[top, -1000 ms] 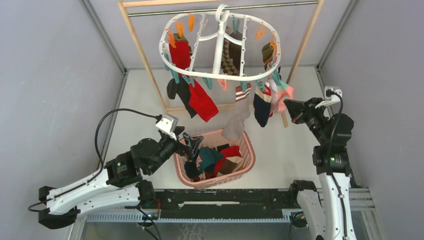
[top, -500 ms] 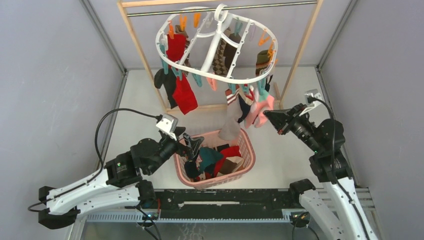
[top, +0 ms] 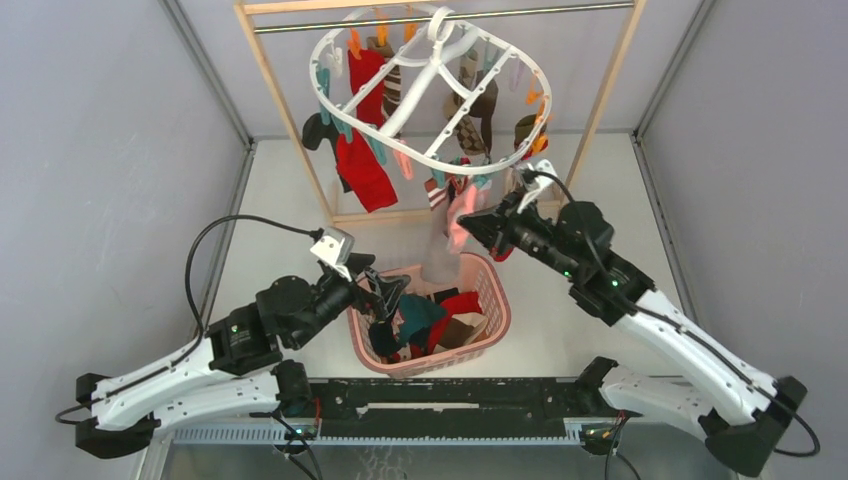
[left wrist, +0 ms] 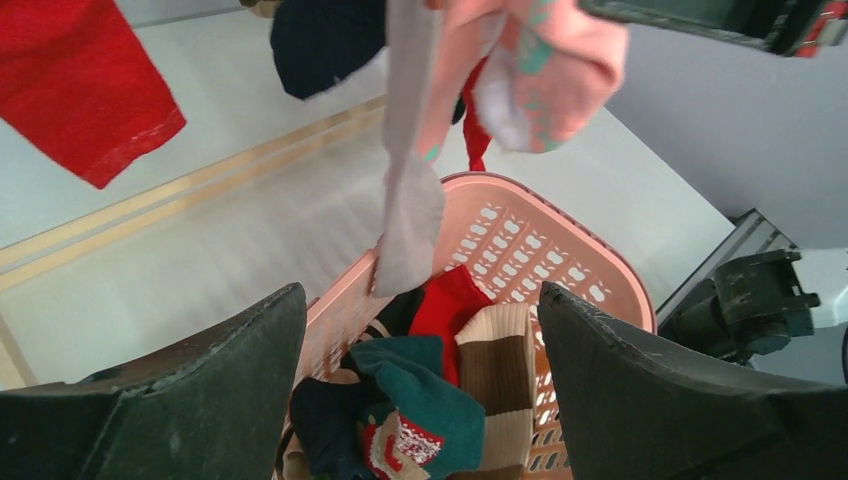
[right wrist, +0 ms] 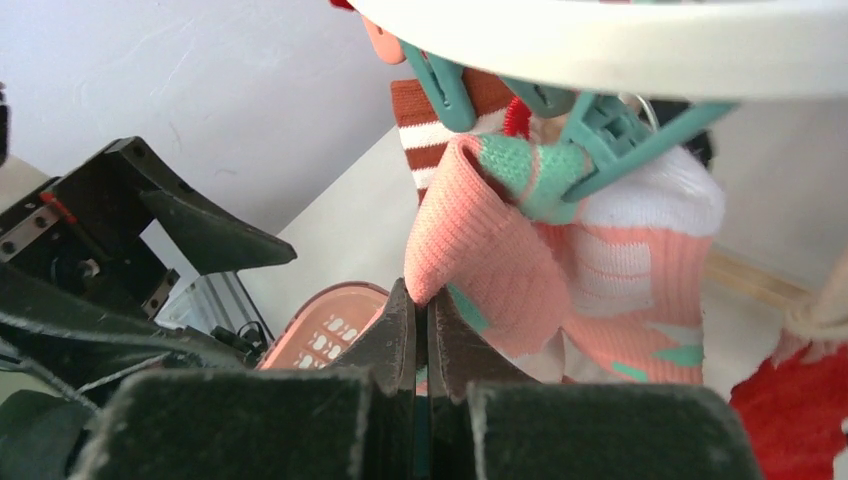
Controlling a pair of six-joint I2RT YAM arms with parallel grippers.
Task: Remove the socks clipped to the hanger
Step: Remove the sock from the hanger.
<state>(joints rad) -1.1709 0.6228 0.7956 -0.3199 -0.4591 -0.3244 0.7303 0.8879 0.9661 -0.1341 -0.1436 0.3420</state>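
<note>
Now that the right gripper (right wrist: 418, 300), clamped on the pink sock (right wrist: 500, 275), has tugged the hanger (top: 430, 155) askew, unclipping looks close; left gripper (left wrist: 420, 305) gapes.

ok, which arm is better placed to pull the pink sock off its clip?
Right. The right gripper is shut on the pink sock, which a teal clip holds to the hanger. The left gripper hangs open over the basket.

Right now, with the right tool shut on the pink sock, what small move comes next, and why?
Probably pull the right tool down and away from the hanger, toward the basket: the pink sock is pinched in it, but a teal clip holds its cuff.
</note>
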